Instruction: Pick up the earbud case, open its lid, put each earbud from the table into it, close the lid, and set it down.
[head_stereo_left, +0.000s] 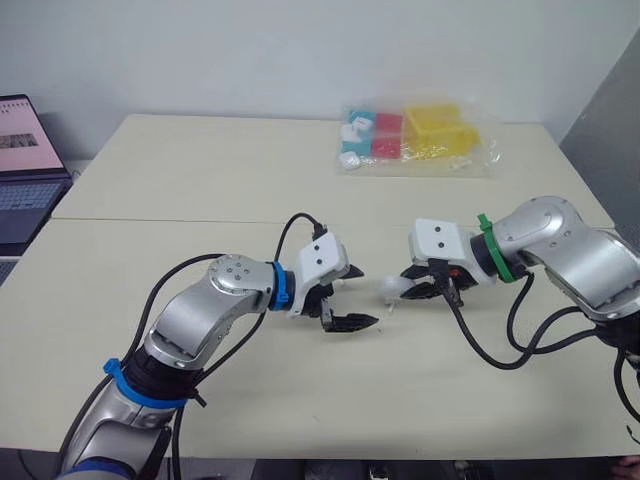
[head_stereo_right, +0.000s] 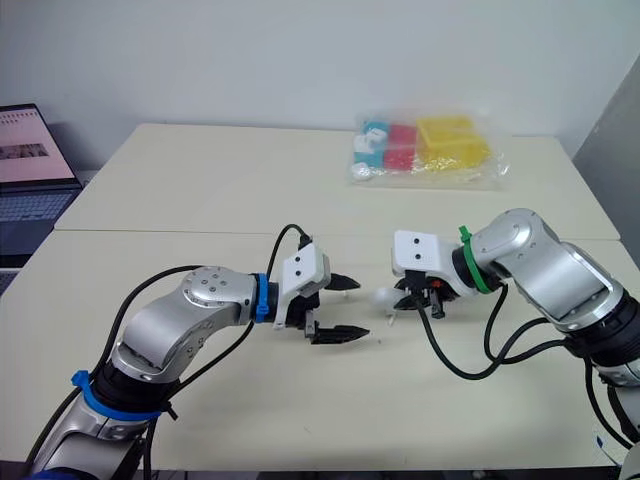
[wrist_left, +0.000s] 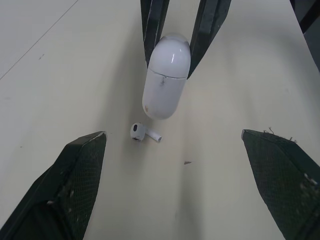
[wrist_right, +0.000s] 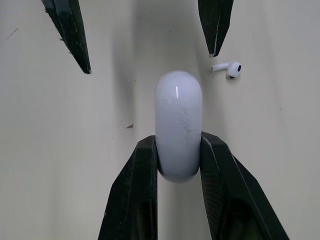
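Now | right end effector (wrist_right: 178, 141) clamps earbud case (wrist_right: 178, 115) | left end effector (wrist_left: 172, 134) wide open

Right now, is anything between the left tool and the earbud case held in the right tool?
Only one earbud, lying on the table in the gap, close beside the earbud case. Otherwise the open left tool faces the case, gripped by the right tool, with nothing between.

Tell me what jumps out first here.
The white earbud case is clamped by the right gripper over the middle of the table, its free end pointing at the open left gripper facing it. One loose earbud lies on the table between the two grippers. At the far edge sits a clear bag of blue, red and yellow items.
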